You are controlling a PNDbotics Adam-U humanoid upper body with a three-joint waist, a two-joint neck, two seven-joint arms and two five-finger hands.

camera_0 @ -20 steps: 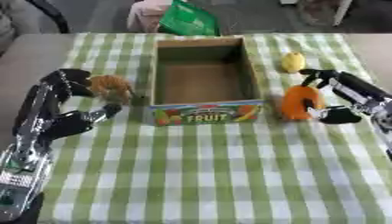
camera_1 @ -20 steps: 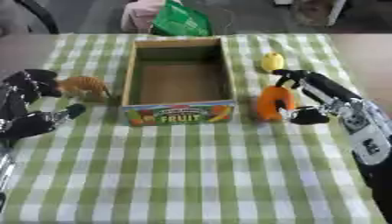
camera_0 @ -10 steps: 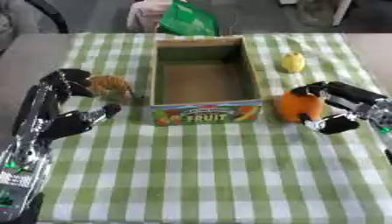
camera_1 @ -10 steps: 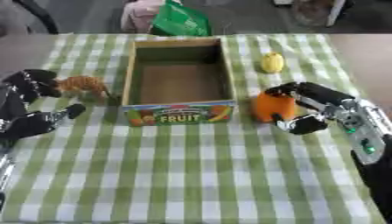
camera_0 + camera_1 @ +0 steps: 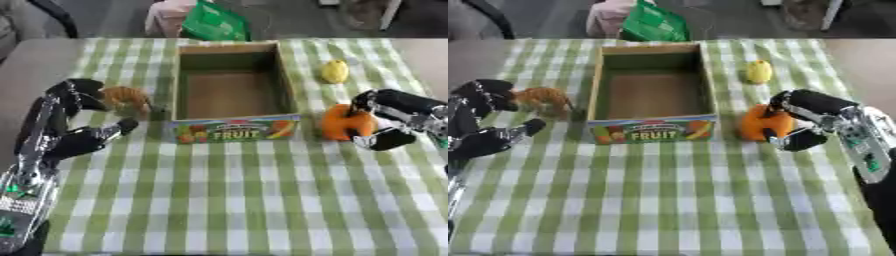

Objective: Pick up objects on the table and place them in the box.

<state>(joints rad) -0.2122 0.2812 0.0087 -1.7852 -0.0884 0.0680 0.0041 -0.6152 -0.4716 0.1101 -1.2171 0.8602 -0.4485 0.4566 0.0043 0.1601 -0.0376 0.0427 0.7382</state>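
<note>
An open cardboard box labelled FRUIT stands in the middle of the checked cloth, with nothing inside it. Just right of the box is an orange fruit, and my right hand is curled round it from the right, thumb below. A small yellow fruit lies farther back on the right. On the left, a brown toy animal stands beside the box. My left hand is next to the toy, fingers curled over its left side, thumb out toward the box; no grip shows.
A green bag and a pink thing sit beyond the table's far edge. The green-and-white checked cloth covers most of the table.
My right hand has come down a little and shifted slightly at the orange fruit beside the box's front corner. The left hand and the toy animal have stayed put.
</note>
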